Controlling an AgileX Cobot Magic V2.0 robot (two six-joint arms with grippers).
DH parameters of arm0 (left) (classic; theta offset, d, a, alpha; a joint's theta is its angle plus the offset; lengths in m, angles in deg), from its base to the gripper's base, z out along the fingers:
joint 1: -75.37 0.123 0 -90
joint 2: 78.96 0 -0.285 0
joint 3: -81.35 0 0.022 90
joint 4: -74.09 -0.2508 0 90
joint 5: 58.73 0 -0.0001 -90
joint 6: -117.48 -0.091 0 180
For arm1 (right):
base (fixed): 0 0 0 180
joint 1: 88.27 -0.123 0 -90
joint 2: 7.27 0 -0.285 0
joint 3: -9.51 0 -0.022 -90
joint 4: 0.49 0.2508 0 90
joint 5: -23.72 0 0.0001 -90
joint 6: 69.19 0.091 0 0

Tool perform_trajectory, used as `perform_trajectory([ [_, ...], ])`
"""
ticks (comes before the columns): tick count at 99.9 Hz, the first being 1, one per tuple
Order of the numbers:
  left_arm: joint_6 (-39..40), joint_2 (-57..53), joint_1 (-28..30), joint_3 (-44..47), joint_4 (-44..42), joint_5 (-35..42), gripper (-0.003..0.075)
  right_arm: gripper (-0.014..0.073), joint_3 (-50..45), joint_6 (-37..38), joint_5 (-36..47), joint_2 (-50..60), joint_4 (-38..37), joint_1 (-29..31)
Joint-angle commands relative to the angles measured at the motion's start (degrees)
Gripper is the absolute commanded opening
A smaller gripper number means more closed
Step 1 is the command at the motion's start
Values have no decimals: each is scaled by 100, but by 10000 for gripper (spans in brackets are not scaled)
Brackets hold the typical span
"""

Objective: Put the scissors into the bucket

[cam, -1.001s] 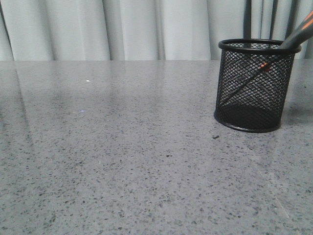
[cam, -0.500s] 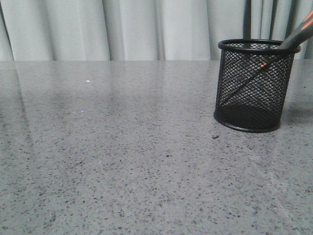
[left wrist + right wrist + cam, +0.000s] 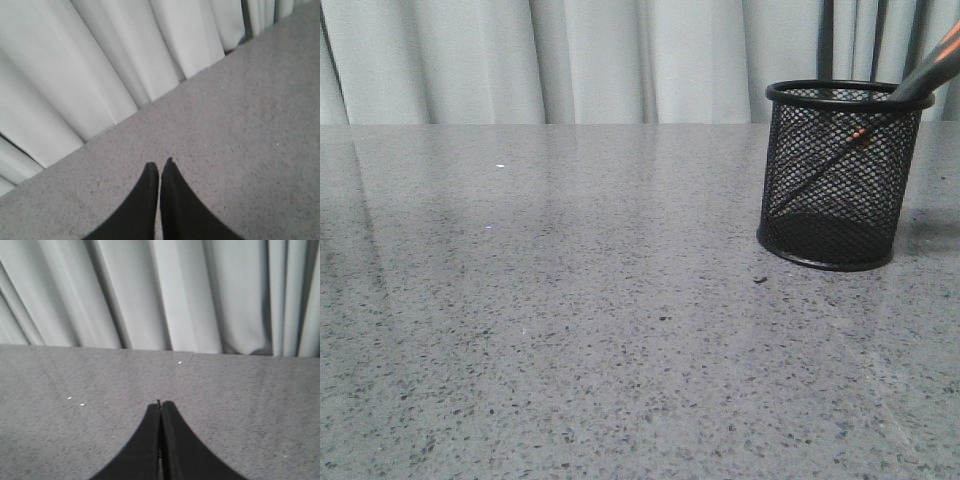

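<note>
The bucket (image 3: 840, 175), a black wire-mesh cup, stands upright on the right side of the table in the front view. The scissors (image 3: 925, 70) lean inside it. Their grey and orange handle sticks out over the right rim, and the slim blades slant down behind the mesh. Neither arm appears in the front view. My left gripper (image 3: 160, 165) is shut with nothing between its fingers and hovers over bare table near the curtain. My right gripper (image 3: 161, 404) is also shut and empty over bare table. Neither wrist view shows the bucket or the scissors.
The grey speckled table (image 3: 570, 300) stretches from the front edge to a pale pleated curtain (image 3: 600, 60) along the back. A small dark speck (image 3: 760, 279) lies just in front of the bucket.
</note>
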Motion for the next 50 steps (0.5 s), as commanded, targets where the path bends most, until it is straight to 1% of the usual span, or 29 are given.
perform_trajectory([
  [1, 184, -649, 33, 931, 53, 1549, -21, -66, -375, -238, 853, 445, 108, 24],
  [9, 226, -1266, 33, 1935, 115, 2366, -21, -70, -788, -448, 937, 867, 108, 24],
  [15, 365, -1692, 33, 2739, 115, 2815, -21, -70, -1103, -582, 987, 1154, 101, 24],
  [32, 778, -3069, 33, 4686, 115, 4328, -21, -70, -1903, -610, 1330, 2069, 101, 24],
  [42, 778, -3819, 33, 5512, 302, 4931, -21, -70, -2333, -610, 1557, 2540, 101, 24],
  [50, 778, -4345, 33, 5977, 328, 5079, -20, -70, -2625, -610, 1574, 2856, 101, 24],
])
